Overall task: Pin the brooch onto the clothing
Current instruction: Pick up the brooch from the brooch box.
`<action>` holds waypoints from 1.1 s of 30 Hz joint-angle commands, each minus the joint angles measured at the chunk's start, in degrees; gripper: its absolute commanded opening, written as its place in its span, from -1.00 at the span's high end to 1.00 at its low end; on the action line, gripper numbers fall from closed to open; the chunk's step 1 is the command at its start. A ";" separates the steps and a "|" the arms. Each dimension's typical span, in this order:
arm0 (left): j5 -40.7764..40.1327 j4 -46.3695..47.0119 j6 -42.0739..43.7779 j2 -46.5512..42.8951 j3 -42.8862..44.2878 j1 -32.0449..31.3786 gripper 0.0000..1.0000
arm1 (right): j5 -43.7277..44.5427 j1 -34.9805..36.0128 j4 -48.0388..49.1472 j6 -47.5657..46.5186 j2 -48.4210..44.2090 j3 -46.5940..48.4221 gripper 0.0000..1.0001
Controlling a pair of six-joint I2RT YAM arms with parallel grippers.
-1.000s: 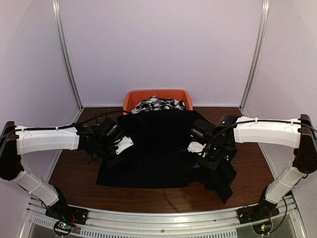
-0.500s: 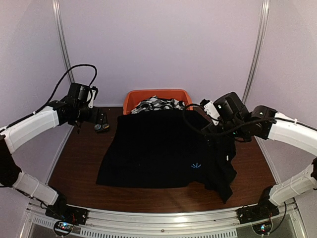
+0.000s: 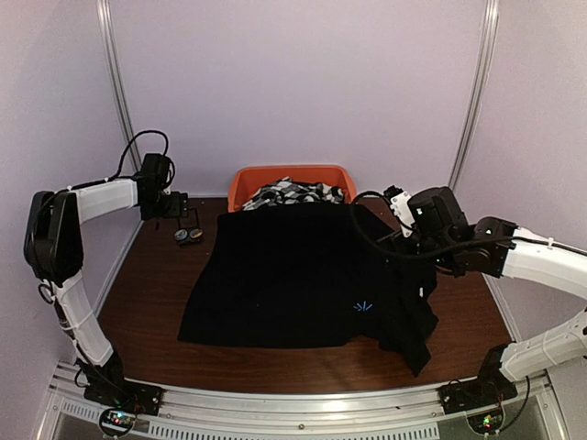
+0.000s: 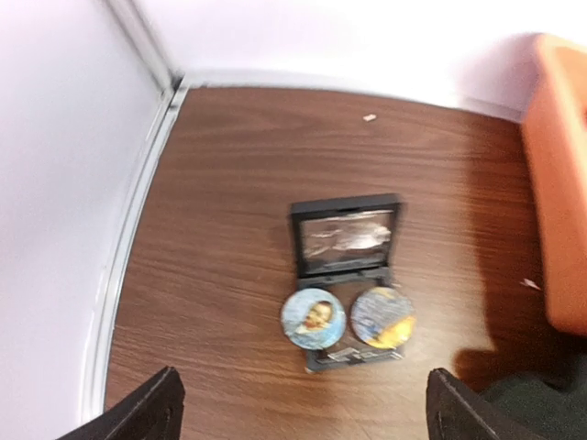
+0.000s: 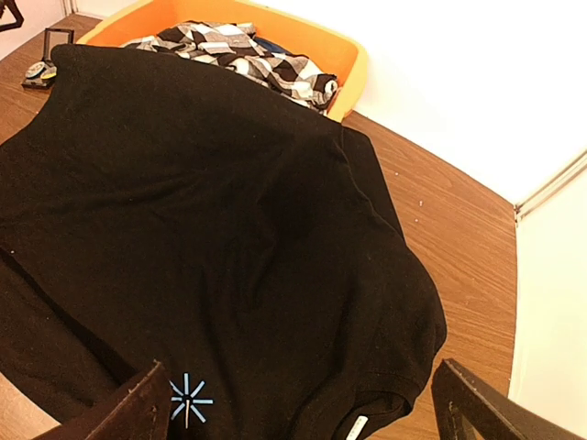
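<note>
We take this for a robotics lab, a closed test booth rather than a home or shop. Plain pale walls box in the table on three sides, joined by bare metal posts. A left arm and a right arm are bolted to a metal rail at the near edge, with loose cables and lit circuit boards at their bases. A shirt lies spread on the wood-grain top, with a bin of fabric behind it, like laid-out test props.
</note>
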 commanded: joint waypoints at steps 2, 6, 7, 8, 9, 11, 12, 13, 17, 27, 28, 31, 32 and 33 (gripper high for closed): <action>5.45 4.54 -4.70 7.62 2.20 3.32 -0.84 | 1.43 -0.33 2.23 0.13 -2.00 -2.00 -1.00; 6.83 7.25 -4.96 12.49 3.46 4.27 -0.83 | 1.67 -0.32 2.15 -0.46 -1.63 -2.72 -1.00; 6.73 7.64 -4.77 13.38 3.92 4.41 -0.83 | 1.76 -0.33 2.19 -0.50 -1.59 -2.90 -1.00; 6.69 7.75 -4.61 14.19 4.57 4.59 -0.84 | 1.79 -0.33 2.30 -0.58 -1.50 -3.06 -1.00; 6.95 7.81 -4.41 15.15 5.17 4.88 -0.83 | 1.71 -0.33 2.36 -0.64 -1.43 -3.20 -1.00; 7.69 7.44 -4.37 16.43 6.21 5.42 -0.82 | 1.71 -0.33 2.30 -0.83 -1.10 -3.44 -1.00; 8.13 7.72 -4.25 16.72 6.23 5.72 -0.82 | 1.68 -0.33 2.18 -0.97 -0.98 -3.48 -1.00; 8.20 8.14 -4.14 16.82 6.01 5.92 -0.81 | 1.74 -0.33 2.09 -1.11 -0.88 -3.59 -1.00; 10.53 9.77 -4.20 17.20 5.47 7.23 -0.74 | 1.63 -0.33 1.96 -1.54 -0.93 -4.07 -1.00; 13.09 10.96 -4.91 19.74 5.56 7.75 -0.63 | 0.13 -0.33 1.95 -2.15 -0.77 -4.30 -1.00; 13.25 10.97 -4.90 19.94 5.57 7.74 -0.63 | 0.10 -0.33 1.97 -2.22 -0.60 -4.28 -1.00; 13.41 10.96 -5.12 20.64 5.51 7.73 -0.63 | 0.24 -0.30 1.97 -2.27 0.19 -4.37 -1.00; 13.23 10.85 -5.42 20.82 5.49 7.72 -0.63 | 0.14 -0.33 1.91 -2.27 0.36 -4.37 -1.00; 13.19 10.69 -5.60 20.95 5.51 7.75 -0.63 | 0.11 -0.33 1.89 -2.35 0.56 -4.37 -1.00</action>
